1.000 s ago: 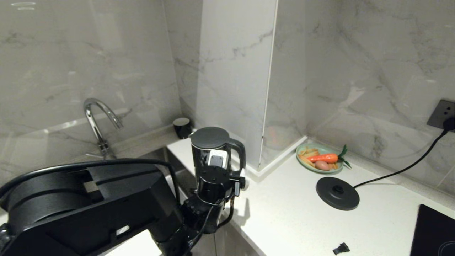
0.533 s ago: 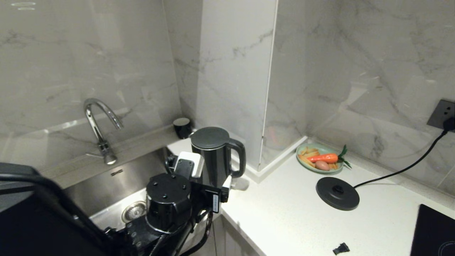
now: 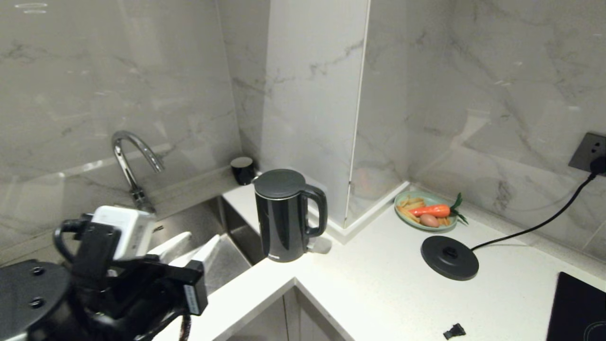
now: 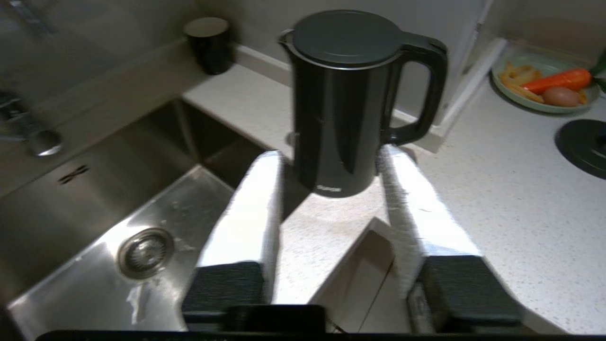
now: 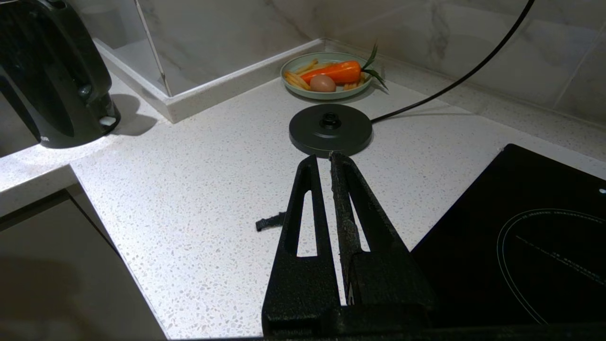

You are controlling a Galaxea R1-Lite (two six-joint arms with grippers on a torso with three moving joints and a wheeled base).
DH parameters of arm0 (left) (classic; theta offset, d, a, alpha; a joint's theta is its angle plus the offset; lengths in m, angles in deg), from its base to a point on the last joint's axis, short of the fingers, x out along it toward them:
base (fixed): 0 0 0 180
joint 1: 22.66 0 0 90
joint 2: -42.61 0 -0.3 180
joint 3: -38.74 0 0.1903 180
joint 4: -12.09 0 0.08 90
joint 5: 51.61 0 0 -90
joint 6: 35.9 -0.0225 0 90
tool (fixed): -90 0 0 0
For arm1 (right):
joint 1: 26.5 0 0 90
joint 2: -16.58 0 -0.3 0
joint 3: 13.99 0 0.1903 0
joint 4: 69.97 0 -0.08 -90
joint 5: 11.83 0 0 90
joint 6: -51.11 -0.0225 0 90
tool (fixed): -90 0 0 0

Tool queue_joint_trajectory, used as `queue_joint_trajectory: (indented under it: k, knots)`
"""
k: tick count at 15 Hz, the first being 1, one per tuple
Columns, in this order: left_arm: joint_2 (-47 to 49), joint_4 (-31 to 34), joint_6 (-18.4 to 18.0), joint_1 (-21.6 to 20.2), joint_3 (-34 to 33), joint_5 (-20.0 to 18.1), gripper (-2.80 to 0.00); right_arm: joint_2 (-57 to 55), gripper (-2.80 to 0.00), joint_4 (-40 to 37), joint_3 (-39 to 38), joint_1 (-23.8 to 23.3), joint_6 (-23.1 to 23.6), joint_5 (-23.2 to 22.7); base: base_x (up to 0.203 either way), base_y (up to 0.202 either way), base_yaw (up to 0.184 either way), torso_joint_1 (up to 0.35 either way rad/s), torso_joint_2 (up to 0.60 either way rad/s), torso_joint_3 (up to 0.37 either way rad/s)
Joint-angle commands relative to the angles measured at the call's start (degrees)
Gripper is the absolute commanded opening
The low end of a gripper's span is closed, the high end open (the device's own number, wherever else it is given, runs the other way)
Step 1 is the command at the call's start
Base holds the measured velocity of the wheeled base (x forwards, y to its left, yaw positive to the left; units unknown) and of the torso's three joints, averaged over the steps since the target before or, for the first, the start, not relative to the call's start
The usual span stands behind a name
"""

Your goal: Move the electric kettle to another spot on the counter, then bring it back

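left claw [image 3: 191, 246] | withdrawn from electric kettle [image 3: 282, 215] | over sink [image 3: 222, 248]

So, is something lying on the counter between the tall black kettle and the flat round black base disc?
No: bare speckled white counter between tall black kettle and base disc, in the head view.

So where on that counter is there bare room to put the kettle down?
The widest bare stretch of counter lies between the electric kettle, the round base disc and the cooktop. It is clear of the food plate and cord.
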Motion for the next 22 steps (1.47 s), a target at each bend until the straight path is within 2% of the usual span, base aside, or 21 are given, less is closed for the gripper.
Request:
queue_joint_trajectory:
  k: [1, 3, 4, 6, 8, 10, 13, 16, 18, 20, 21, 22]
  knots:
    - [-17.7, 10.6, -0.2, -2.2, -1.2, 1.7, -2.8, 0.0, -2.8, 0.0, 0.0, 0.1, 0.0, 0.0, 0.0, 0.0, 0.0, 0.0, 0.0, 0.0]
    - [-27.7, 23.6, -0.5, -6.3, -0.3, 2.4, -2.8, 0.0, -2.8, 0.0, 0.0, 0.0, 0.0, 0.0, 0.0, 0.0, 0.0, 0.0, 0.0, 0.0]
    - [-32.6, 31.1, -0.7, -9.6, 0.8, 2.6, -2.8, 0.0, -2.8, 0.0, 0.0, 0.0, 0.0, 0.0, 0.0, 0.0, 0.0, 0.0, 0.0, 0.0]
    - [-40.6, 40.6, -1.1, -17.6, 3.3, 2.3, -2.8, 0.0, -2.8, 0.0, 0.0, 0.0, 0.0, 0.0, 0.0, 0.0, 0.0, 0.0, 0.0, 0.0]
    - [-45.5, 44.0, -3.4, -26.2, 5.8, 0.5, -2.8, 0.0, -2.8, 0.0, 0.0, 0.0, 0.0, 0.0, 0.0, 0.0, 0.0, 0.0, 0.0, 0.0]
    - [-51.0, 45.3, -8.0, -35.0, 8.1, -3.0, -2.8, 0.0, -2.8, 0.0, 0.0, 0.0, 0.0, 0.0, 0.0, 0.0, 0.0, 0.0, 0.0, 0.0]
    - [-57.3, 48.3, -12.5, -42.9, 10.6, -7.5, -2.8, 0.0, -2.8, 0.0, 0.0, 0.0, 0.0, 0.0, 0.0, 0.0, 0.0, 0.0, 0.0, 0.0]
    - [-62.3, 53.1, -14.6, -46.3, 10.9, -9.5, -2.8, 0.0, -2.8, 0.0, 0.0, 0.0, 0.0, 0.0, 0.0, 0.0, 0.0, 0.0, 0.0, 0.0]
    - [-66.3, 57.2, -15.2, -47.1, 10.0, -11.3, -2.8, 0.0, -2.8, 0.0, 0.0, 0.1, 0.0, 0.0, 0.0, 0.0, 0.0, 0.0, 0.0, 0.0]
    - [-73.2, 59.1, -14.9, -47.5, 5.7, -18.9, -2.8, 0.0, -2.8, 0.0, 0.0, 0.0, 0.0, 0.0, 0.0, 0.0, 0.0, 0.0, 0.0, 0.0]
    - [-74.8, 59.6, -14.0, -47.6, 2.3, -20.9, -2.8, 0.0, -2.8, 0.0, 0.0, 0.0, 0.0, 0.0, 0.0, 0.0, 0.0, 0.0, 0.0, 0.0]
    - [-75.1, 60.0, -10.1, -47.7, -0.8, -22.6, -2.8, 0.0, -2.8, 0.0, 0.0, 0.1, 0.0, 0.0, 0.0, 0.0, 0.0, 0.0, 0.0, 0.0]
